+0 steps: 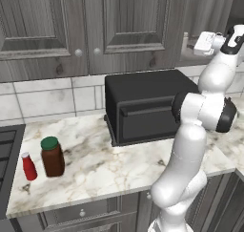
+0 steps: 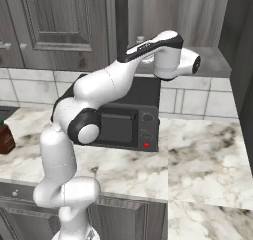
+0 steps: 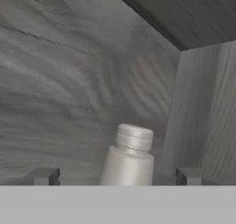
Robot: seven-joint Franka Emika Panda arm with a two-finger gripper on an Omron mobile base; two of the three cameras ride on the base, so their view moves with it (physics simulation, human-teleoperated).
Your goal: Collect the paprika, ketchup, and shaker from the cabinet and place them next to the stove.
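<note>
Grey-grained cabinet (image 3: 69, 80) backs whitish ridged-capped shaker (image 3: 129, 158).

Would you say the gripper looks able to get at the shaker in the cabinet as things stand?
Probably yes: the gripper is open, the shaker stands upright between its fingertips, and nothing lies between them inside the cabinet.
</note>
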